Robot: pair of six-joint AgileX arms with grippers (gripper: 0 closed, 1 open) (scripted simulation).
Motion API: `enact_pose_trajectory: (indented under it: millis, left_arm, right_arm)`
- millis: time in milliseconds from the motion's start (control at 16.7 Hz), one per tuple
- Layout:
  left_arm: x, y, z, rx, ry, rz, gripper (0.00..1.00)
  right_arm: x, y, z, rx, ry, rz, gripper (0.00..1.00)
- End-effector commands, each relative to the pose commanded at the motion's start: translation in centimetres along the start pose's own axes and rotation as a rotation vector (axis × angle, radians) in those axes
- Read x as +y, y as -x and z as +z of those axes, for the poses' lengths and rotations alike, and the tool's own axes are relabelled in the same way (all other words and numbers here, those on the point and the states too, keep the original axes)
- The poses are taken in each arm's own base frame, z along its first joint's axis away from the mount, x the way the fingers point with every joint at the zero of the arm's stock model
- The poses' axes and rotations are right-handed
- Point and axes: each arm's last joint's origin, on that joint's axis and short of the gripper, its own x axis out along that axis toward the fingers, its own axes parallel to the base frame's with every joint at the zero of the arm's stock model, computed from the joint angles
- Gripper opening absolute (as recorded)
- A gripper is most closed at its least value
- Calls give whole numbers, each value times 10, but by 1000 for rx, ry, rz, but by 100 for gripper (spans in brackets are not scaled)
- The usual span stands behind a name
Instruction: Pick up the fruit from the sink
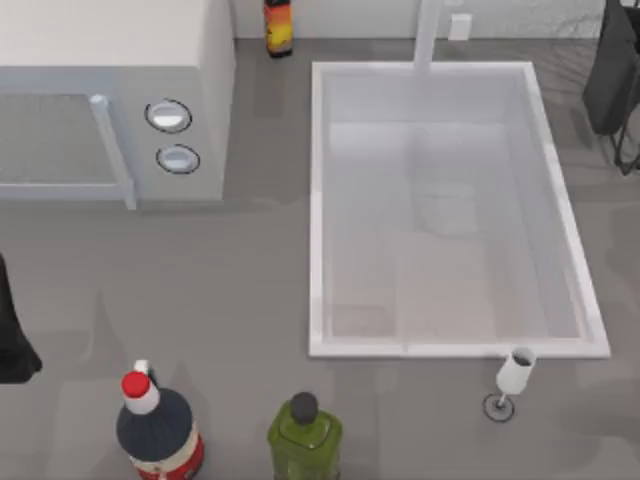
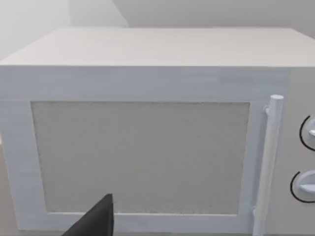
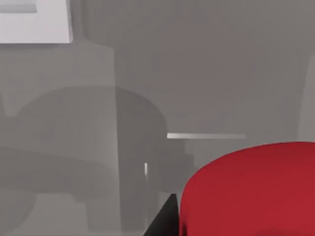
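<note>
Red fruit (image 3: 251, 191) against right claw (image 3: 165, 219)

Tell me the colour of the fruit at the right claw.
Plain bright red; the fruit shows best in the right wrist view.

Even soft light, faint shadows on table (image 1: 250, 290), no glare.

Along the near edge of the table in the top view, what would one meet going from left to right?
Red-capped dark bottle → green bottle → wine glass.
</note>
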Motion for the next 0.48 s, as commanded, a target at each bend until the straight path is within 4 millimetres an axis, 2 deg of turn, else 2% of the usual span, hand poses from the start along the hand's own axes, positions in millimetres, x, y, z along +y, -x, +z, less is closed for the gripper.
enact_pose_trajectory:
  millis: [180, 420, 480]
  left_arm:
    - [0, 0, 0, 0, 0, 0, 100]
    - [0, 0, 0, 0, 0, 0, 100]
    - [0, 0, 0, 0, 0, 0, 100]
  right_arm:
    - [0, -18, -5, 14, 0, 0, 0]
    - [0, -19, -5, 15, 0, 0, 0]
    - [0, -19, -5, 15, 0, 0, 8]
